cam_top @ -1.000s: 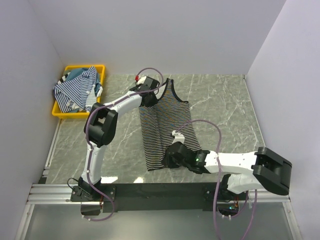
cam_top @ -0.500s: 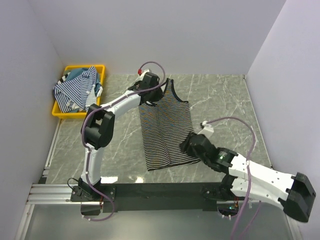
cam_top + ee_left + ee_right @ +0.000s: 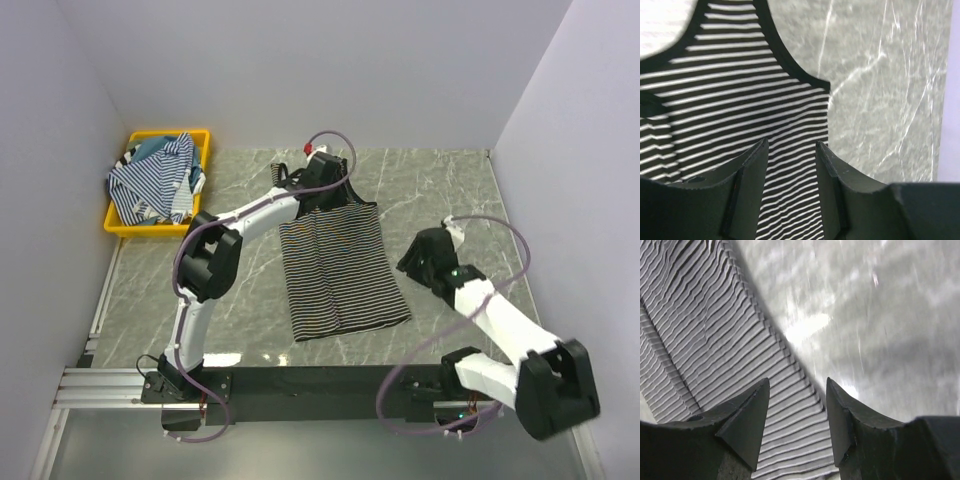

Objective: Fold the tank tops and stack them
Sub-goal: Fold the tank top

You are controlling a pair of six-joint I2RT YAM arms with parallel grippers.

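A black sleeveless fabric tank top with thin white stripes (image 3: pixel 338 270) is lying spread flat on the grey-green marbled tabletop (image 3: pixel 450 190). Its scooped neck and straps are pointing toward the far wall and its hem toward the arm bases. The left claw (image 3: pixel 325 172) is hovering over the strap end of the top. In the left wrist view its two dark fingers (image 3: pixel 752 170) are standing apart, with only striped cloth showing below the gap and nothing pinched. The right claw (image 3: pixel 420 255) is hanging near the top's right edge, above bare tabletop. In the right wrist view its fingers (image 3: pixel 747 415) are likewise spread and gripping nothing, the garment's side edge running beneath them. At the far left, a yellow plastic bin (image 3: pixel 120 228) is holding a heap of blue-and-white striped tops (image 3: pixel 150 185), with a bit of teal fabric (image 3: pixel 152 148) showing at the back.
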